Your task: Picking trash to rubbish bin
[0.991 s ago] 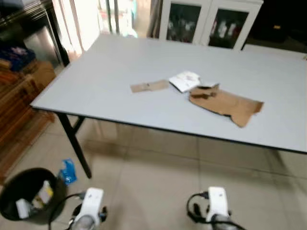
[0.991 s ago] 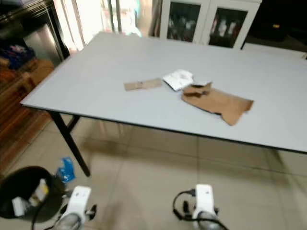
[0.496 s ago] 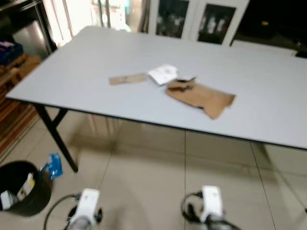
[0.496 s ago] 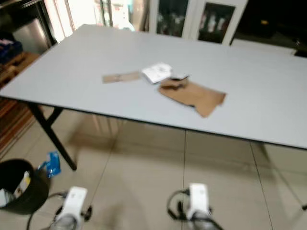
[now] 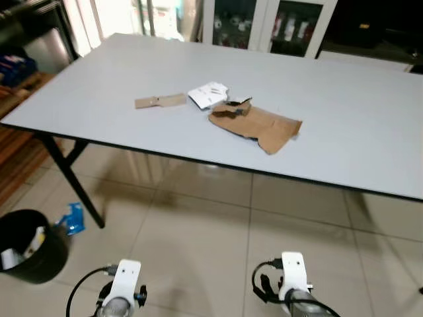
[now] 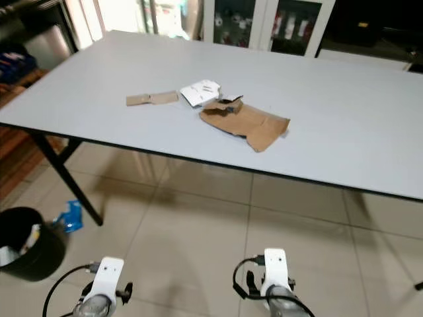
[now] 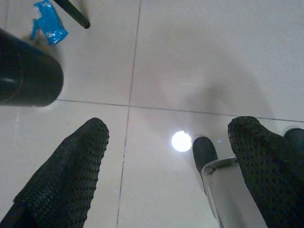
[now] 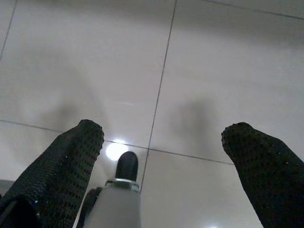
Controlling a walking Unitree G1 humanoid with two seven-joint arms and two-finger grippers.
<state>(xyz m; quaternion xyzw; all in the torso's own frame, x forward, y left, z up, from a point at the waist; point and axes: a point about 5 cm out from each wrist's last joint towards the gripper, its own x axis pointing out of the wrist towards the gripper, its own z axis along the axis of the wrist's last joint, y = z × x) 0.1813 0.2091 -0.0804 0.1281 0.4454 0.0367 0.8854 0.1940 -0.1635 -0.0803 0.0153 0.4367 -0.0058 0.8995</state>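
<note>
Torn brown cardboard (image 5: 256,124) is lying on the grey bench (image 5: 344,119); left tool (image 7: 166,161) and right tool (image 8: 161,152) are hanging released above the floor.

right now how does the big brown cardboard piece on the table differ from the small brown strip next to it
The big cardboard piece is much larger than the small strip. The big piece is ragged, creased and irregular in outline; the strip is a narrow, fairly even, flat rectangle. The big piece lies toward the robot's right of the white paper, the strip to its left. Both are brown and rest on the grey table.
</note>
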